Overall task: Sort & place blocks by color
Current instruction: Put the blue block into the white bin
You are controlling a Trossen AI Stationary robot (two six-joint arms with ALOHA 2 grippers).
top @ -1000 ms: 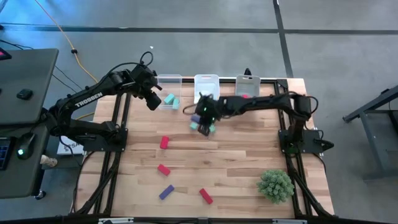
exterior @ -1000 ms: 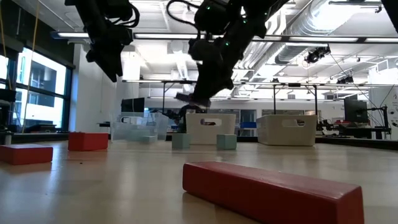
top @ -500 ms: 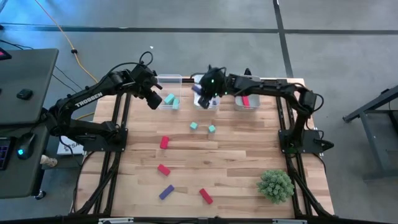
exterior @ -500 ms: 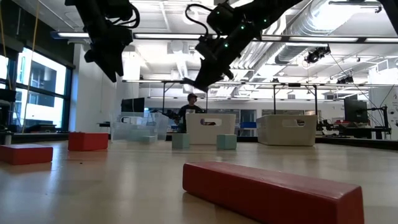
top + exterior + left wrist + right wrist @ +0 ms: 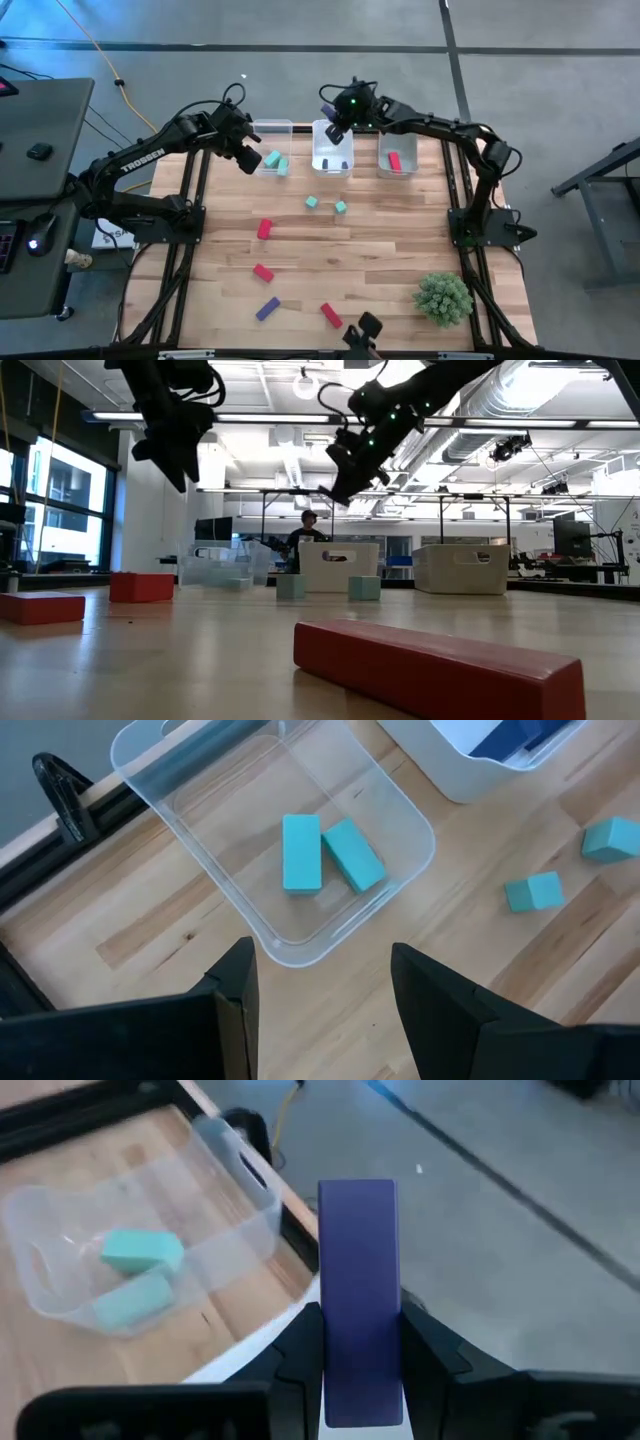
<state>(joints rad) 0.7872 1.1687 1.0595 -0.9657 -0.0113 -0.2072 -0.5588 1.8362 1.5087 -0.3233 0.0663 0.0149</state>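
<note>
While our left gripper (image 5: 248, 160) hangs in the air with its two fingers (image 5: 235, 982) spread apart and nothing between them, our right gripper (image 5: 333, 112) is pinching a purple block (image 5: 358, 1295) and holding it up high. We keep the right gripper over the far edge of the table (image 5: 380, 270), just above the far end of the middle bin (image 5: 333, 147). The purple block stands long and straight between the right fingers (image 5: 296, 1342).

Our left gripper is just beside the left bin (image 5: 272, 135), which is clear. Two teal blocks (image 5: 301, 852) lie in that bin, side by side and touching. The right bin (image 5: 397, 160) has a red block (image 5: 394, 162) in it.

On the table, near the bins, we see two small teal cubes (image 5: 312, 202) close to each other. A red block (image 5: 264, 229) lies to their left and a bit nearer. Another red block (image 5: 263, 271) lies nearer still. At the near side a purple bar (image 5: 267, 308) and a red bar (image 5: 331, 315) lie apart from each other. A spiky green plant ball (image 5: 443, 297) sits at the near right of the table.

In the low view a person (image 5: 309, 528) shows far off behind the middle bin
</note>
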